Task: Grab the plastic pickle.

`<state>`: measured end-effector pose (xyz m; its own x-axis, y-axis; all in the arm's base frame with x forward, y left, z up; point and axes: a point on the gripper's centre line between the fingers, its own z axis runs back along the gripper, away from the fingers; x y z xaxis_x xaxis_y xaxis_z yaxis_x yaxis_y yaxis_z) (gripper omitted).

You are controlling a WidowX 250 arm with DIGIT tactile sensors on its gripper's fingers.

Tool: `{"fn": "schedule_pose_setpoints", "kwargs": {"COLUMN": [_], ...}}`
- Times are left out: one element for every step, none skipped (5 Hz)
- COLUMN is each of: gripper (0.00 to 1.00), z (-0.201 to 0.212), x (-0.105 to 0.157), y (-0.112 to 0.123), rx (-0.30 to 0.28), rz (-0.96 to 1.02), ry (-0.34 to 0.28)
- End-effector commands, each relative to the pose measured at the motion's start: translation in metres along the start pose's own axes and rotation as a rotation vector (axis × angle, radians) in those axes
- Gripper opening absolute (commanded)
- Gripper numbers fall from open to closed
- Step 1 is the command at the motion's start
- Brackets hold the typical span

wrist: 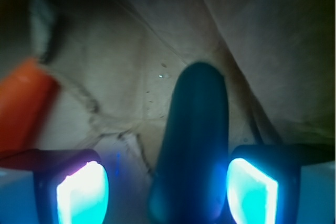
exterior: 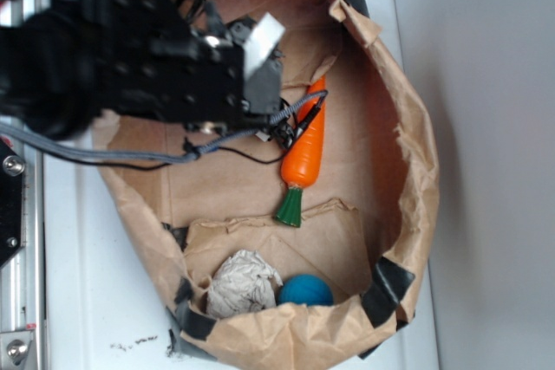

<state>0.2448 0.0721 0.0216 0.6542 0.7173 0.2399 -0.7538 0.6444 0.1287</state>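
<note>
A: How far along is the grab?

B: Not closed yet, I'd say. In the wrist view the gripper has its fingers spread wide, and the plastic pickle lies lengthwise between them, nearer the right pad than the left one. I see no contact on either side, though the picture is soft and the glow off the pads makes the gap hard to judge.

A: So what's left?

B: Squeeze, then lift. The approach and lining-up look done.

A: Where does the pickle sit in the wider scene?

B: On the floor of the brown paper bag, toward its far left part. From the exterior view the arm hides it entirely. The carrot lies just to the right of the gripper there; in the wrist view only its orange end shows at the left edge.

A: Any room to work?

B: Some. The bag wall rises close behind the pickle, and creased paper stands all round, so a straight lift looks safer than a sideways pull. The blue ball and crumpled paper wad sit well apart at the near end, out of the way.
</note>
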Motion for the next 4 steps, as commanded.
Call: {"fn": "schedule_pose_setpoints", "kwargs": {"gripper": [1.0, 0.0, 0.0, 0.0], "z": [0.003, 0.01, 0.017, 0.026], "x": [0.009, 0.007, 0.007, 0.007], "y": [-0.004, -0.003, -0.003, -0.002], "rx": [-0.012, -0.024, -0.024, -0.033], "rz": [-0.008, -0.001, -0.015, -0.015], "ry": [-0.067, -0.056, -0.058, -0.07]}}
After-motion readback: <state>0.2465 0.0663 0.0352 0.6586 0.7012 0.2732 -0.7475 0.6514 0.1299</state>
